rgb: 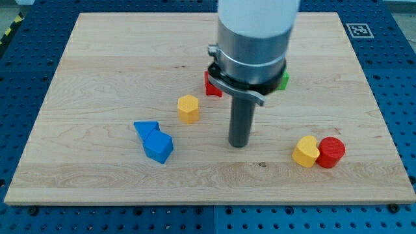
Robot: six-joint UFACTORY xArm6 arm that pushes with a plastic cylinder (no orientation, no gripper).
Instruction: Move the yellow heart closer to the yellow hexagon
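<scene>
The yellow heart (305,151) lies at the view's lower right, touching a red round block (331,153) on its right side. The yellow hexagon (188,108) stands left of centre. My tip (238,144) rests on the board between them, about a hand's width left of the heart and to the lower right of the hexagon. It touches no block.
A blue triangle (145,127) and a blue block (158,147) lie together at the lower left. A red block (212,85) and a green block (284,80) are partly hidden behind the arm's body. The wooden board (97,52) sits on a blue perforated table.
</scene>
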